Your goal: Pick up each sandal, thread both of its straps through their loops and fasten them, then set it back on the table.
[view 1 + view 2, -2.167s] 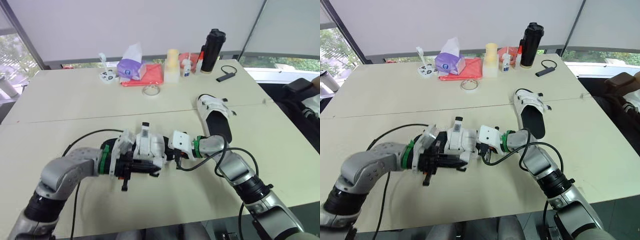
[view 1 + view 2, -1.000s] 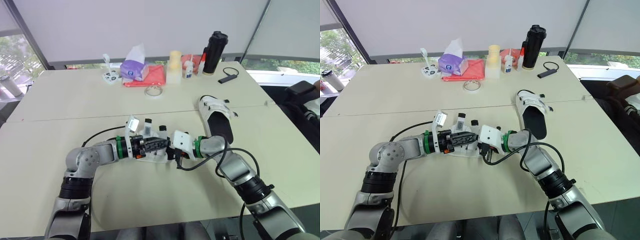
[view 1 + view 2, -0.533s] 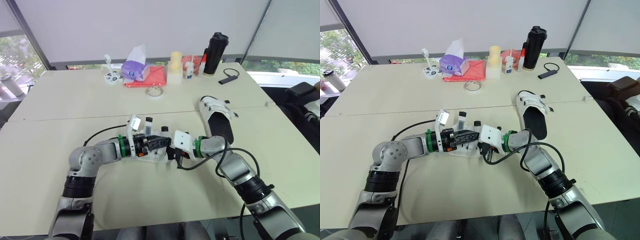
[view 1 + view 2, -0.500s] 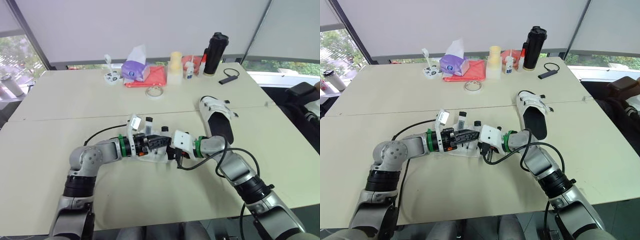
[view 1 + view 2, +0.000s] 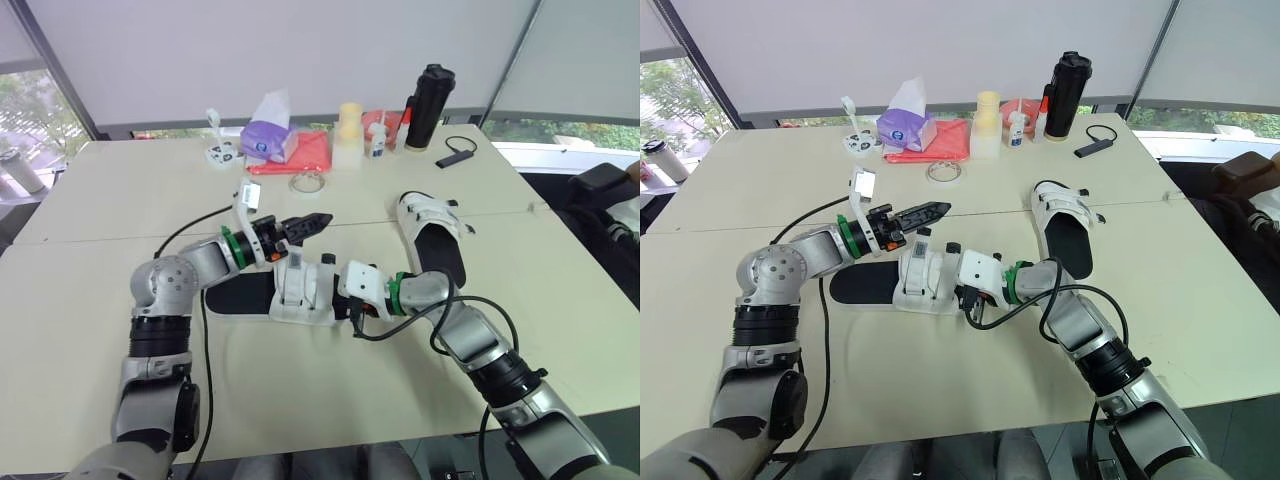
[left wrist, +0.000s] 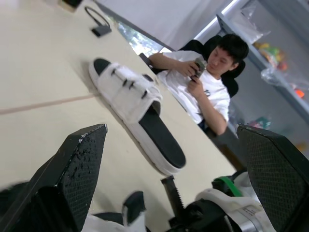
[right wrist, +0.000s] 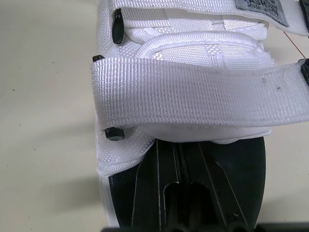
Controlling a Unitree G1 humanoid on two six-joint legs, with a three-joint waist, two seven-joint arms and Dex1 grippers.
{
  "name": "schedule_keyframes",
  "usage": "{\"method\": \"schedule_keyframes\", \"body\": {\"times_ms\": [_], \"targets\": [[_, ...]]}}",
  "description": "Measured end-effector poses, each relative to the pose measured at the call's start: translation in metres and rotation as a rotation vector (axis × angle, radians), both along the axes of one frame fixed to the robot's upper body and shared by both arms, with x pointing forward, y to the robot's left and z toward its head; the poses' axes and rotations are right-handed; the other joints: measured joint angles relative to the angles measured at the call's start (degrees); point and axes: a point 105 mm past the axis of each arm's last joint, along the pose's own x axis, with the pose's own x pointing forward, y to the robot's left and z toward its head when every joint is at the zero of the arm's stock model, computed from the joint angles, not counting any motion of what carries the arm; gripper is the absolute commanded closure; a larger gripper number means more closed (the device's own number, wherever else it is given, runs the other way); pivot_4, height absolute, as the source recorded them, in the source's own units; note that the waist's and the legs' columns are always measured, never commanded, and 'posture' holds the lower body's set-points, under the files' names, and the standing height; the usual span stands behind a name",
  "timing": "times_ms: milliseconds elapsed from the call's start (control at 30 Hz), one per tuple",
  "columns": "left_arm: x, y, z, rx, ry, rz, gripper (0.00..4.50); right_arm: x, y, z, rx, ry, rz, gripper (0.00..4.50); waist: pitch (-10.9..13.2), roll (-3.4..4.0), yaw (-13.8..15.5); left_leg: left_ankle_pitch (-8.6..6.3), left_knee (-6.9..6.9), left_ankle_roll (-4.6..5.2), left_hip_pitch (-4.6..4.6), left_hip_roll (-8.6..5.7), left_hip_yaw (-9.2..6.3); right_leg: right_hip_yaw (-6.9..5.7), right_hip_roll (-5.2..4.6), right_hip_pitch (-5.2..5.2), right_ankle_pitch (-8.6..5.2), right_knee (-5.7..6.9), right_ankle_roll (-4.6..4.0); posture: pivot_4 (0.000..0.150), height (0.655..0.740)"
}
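Observation:
One white-strapped sandal [image 5: 298,290] with a black sole lies flat on the table [image 5: 120,220], both straps across its top; the right wrist view shows a strap [image 7: 193,99] close up. My right gripper [image 5: 334,301] is shut, its tips low over the black footbed [image 7: 145,183] at the sandal's right end. My left gripper [image 5: 322,218] hangs above and behind the sandal, apart from it, open, its fingers [image 6: 79,176] wide with nothing between. The second sandal [image 5: 430,232] lies to the right, straps fastened across it.
Along the far edge stand a purple tissue pack [image 5: 265,137], a red cloth [image 5: 312,150], a tape roll [image 5: 305,182], a pale cylinder [image 5: 347,130], a small bottle [image 5: 376,137], a black flask [image 5: 425,105] and a black dongle [image 5: 456,156]. A seated person [image 6: 210,84] is beyond the table's right side.
My left gripper has come off the sandal and risen up and back, and the sandal's black sole now lies uncovered. The right arm has not moved.

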Motion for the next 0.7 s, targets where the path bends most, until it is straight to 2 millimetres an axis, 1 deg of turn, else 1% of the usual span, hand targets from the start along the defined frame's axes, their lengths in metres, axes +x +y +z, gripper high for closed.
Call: {"method": "schedule_keyframes", "body": {"times_ms": [100,200,467,700], "targets": [[-0.002,-0.001,-0.021,0.16,-0.071,-0.068,0.06,0.0,0.0,0.0,0.0,0.001,-0.001,4.5,0.0,0.0,0.1,0.0,-0.01,0.0,0.0,0.0,0.01,0.0,0.0,0.0,-0.01,-0.02,-0.04,0.15,0.74],[-0.002,-0.005,-0.037,0.234,-0.099,-0.142,0.06,0.0,-0.001,0.0,0.0,0.0,-0.001,4.5,0.0,-0.01,0.1,-0.01,-0.01,-0.01,-0.01,0.02,-0.02,0.0,0.0,-0.01,0.0,-0.02,-0.06,0.15,0.74],[0.008,-0.015,-0.036,0.268,-0.148,-0.252,0.06,0.0,-0.001,0.0,0.002,0.0,-0.003,4.5,0.0,-0.01,0.1,0.0,-0.03,0.01,-0.02,0.03,-0.04,-0.02,-0.01,-0.02,-0.01,-0.02,-0.03,0.15,0.74],[0.007,-0.019,-0.036,0.269,-0.17,-0.319,0.06,-0.001,-0.001,0.0,0.003,-0.003,-0.01,4.5,0.0,-0.01,0.1,0.0,-0.03,0.01,-0.03,0.02,-0.05,-0.02,-0.01,-0.02,0.0,-0.01,-0.01,0.15,0.74]]}}
